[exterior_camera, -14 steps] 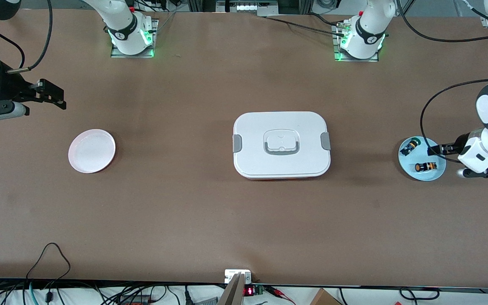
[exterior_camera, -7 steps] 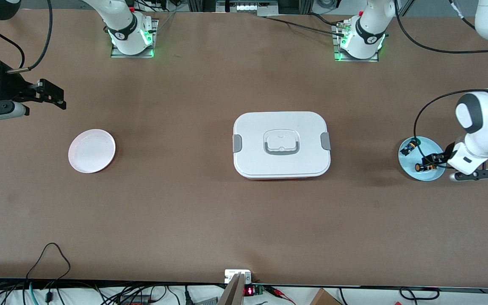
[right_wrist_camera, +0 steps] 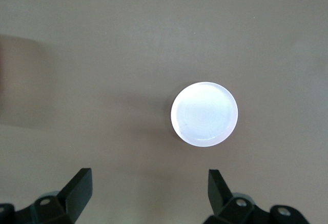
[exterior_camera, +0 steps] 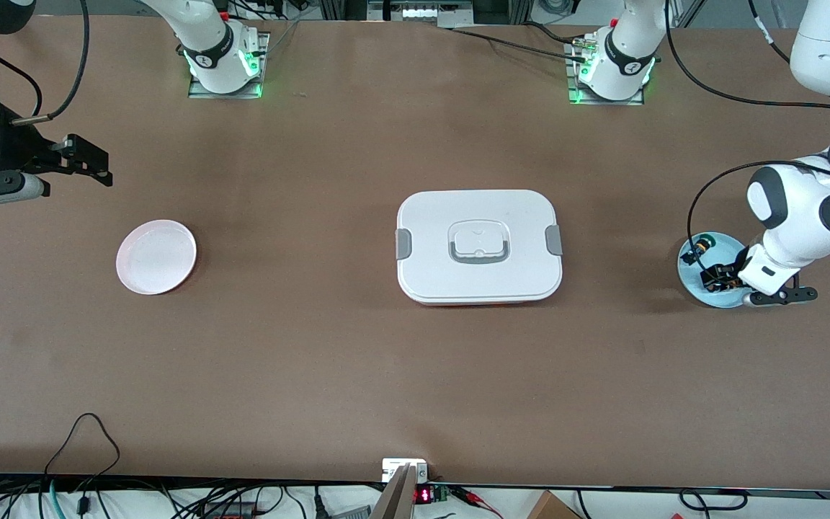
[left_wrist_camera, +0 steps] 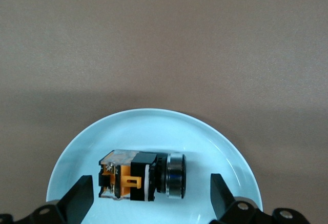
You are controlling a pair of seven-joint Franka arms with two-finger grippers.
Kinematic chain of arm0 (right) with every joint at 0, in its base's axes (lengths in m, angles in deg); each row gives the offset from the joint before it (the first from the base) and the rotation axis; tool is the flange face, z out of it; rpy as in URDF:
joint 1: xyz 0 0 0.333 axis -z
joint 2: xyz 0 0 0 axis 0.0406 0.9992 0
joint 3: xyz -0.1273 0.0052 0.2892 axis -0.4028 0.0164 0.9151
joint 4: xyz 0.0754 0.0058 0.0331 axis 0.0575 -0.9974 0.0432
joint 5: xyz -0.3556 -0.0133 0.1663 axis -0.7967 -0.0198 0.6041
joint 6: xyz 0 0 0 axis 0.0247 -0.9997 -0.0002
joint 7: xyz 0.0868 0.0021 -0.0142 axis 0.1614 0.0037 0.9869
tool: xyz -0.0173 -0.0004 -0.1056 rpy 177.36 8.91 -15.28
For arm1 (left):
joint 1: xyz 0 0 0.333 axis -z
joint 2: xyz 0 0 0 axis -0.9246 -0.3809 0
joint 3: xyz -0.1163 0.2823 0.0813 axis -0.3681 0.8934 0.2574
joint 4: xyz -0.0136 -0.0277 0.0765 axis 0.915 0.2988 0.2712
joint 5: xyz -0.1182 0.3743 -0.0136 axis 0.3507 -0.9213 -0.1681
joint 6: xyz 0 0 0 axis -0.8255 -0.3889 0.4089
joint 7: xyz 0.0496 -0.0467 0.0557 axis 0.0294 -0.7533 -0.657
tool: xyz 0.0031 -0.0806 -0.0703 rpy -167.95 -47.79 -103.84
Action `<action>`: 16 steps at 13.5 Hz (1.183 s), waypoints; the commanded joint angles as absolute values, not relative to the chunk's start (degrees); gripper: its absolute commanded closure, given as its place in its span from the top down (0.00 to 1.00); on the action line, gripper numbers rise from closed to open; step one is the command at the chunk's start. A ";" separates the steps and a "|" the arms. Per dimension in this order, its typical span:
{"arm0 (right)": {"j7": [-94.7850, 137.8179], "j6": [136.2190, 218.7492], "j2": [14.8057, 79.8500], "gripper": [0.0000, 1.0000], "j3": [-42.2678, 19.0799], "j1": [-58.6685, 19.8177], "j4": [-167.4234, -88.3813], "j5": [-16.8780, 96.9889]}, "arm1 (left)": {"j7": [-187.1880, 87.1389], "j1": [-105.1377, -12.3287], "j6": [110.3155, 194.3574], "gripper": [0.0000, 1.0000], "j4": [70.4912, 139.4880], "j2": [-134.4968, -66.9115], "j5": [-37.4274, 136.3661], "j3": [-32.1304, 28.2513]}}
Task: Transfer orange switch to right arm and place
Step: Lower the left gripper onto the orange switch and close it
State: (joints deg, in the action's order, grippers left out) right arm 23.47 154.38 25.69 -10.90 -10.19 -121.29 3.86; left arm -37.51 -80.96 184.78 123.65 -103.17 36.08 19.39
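The orange switch [left_wrist_camera: 142, 181] lies on its side in a pale blue plate [left_wrist_camera: 72, 157] near the edge of the tabletop [exterior_camera: 357, 360] at the left arm's end. In the left wrist view its blocky black-and-orange body points one way and the round black-and-silver collar the other, with the cap face turned out of sight.

The left hand [left_wrist_camera: 152, 198] hangs low over this plate with its fingers [left_wrist_camera: 81, 198] spread wide, one on each end of the switch and neither touching it.

Judging by its look, the switch is light, rigid plastic with a hard, fairly smooth shell. The round collar would roll or slip under pressure, so the squared body seems the better place to grip, across its flat faces. That would also leave the collar end free for the other hand at the hand-over. No lettering on it can be read.

A second switch with a green cap [exterior_camera: 700, 246] shares the plate, farther from the front camera.

A white lidded box [exterior_camera: 478, 246] sits at mid-tabletop.

A small white plate [exterior_camera: 155, 256] lies toward the right arm's end, and the right hand [right_wrist_camera: 148, 190] waits above the tabletop near it, fingers spread wide and empty.
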 commanded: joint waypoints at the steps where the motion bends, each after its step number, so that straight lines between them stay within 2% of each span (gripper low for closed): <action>1: 23.52 153.36 26.06 1.00 -10.98 -10.24 -120.11 3.03 | -37.07 -81.67 185.03 1.00 123.84 -102.94 35.20 19.02; 15: 23.52 153.36 26.06 1.00 -10.98 -10.24 -120.02 3.03 | -37.16 -82.72 187.14 1.00 123.14 -106.02 35.38 18.85; 16: 23.52 153.36 26.06 1.00 -10.98 -10.24 -120.11 3.03 | -37.07 -82.81 187.14 0.96 122.88 -106.28 35.29 18.85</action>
